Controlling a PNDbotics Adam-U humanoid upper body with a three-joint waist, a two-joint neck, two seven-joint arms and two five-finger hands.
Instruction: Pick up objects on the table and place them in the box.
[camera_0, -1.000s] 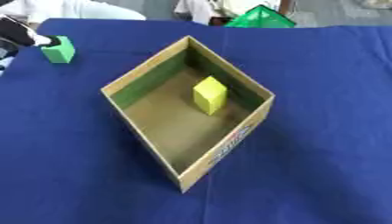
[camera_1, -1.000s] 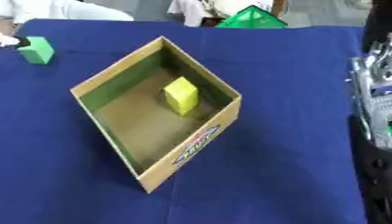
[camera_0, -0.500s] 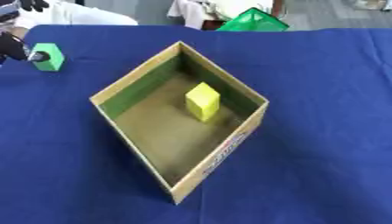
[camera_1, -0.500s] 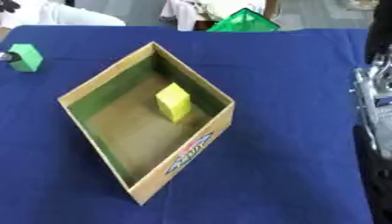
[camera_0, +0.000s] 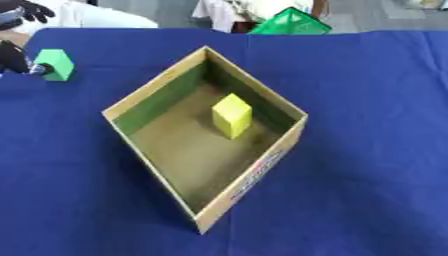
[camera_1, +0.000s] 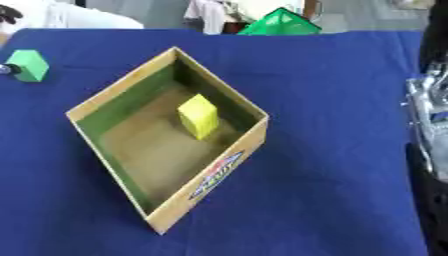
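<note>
Cardboard forms the open rectangular box (camera_0: 254, 182), which sits cornerwise on our smooth blue tablecloth (camera_0: 367, 150). A yellow block (camera_0: 232, 115) stands inside on its brown floor. Our black left hand (camera_0: 12, 57) touches a green block (camera_0: 54, 64) at the far left edge; we cannot tell how its fingers are set. Our right arm (camera_1: 429, 150), silver and black, shows at the right edge.

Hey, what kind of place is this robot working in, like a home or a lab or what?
Probably a lab or demo workspace, not a home. A table draped in blue cloth holds only an open cardboard box with a yellow block inside and a green block beside the robot's left hand, a staged sorting setup.
</note>
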